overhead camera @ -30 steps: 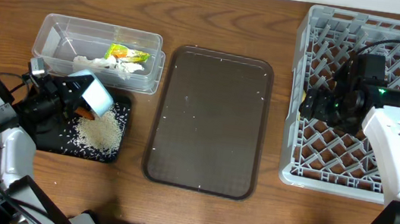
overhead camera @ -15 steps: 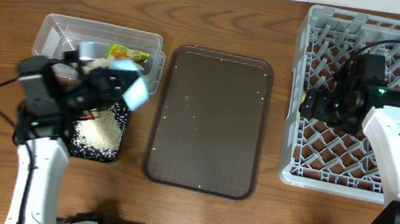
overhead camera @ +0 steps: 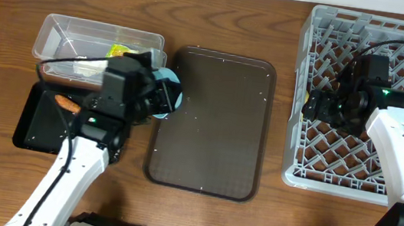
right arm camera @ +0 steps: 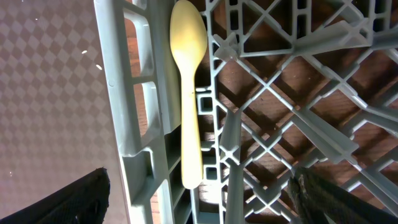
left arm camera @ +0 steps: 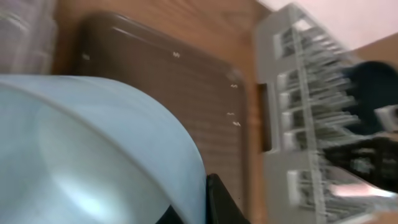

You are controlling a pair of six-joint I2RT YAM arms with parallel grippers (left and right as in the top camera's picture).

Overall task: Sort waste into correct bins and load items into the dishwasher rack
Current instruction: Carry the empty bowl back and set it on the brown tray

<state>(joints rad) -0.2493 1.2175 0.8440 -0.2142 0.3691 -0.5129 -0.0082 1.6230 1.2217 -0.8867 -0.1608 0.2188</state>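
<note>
The black tray (overhead camera: 30, 129) holds the carrot (overhead camera: 68, 103) near its 12 o'clock edge. At 12 o'clock from it, the clear tub (overhead camera: 57, 33) holds the wrapper (overhead camera: 121, 51). The left gripper (overhead camera: 160, 92) is clamped on the light-blue cup (left arm camera: 93, 143) at the brown tray's (overhead camera: 215, 130) 10 o'clock rim. In the rack (overhead camera: 297, 140), the right gripper (overhead camera: 317, 105) stands with its fingers apart. The spoon (right arm camera: 188, 81) lies free just under them.
</note>
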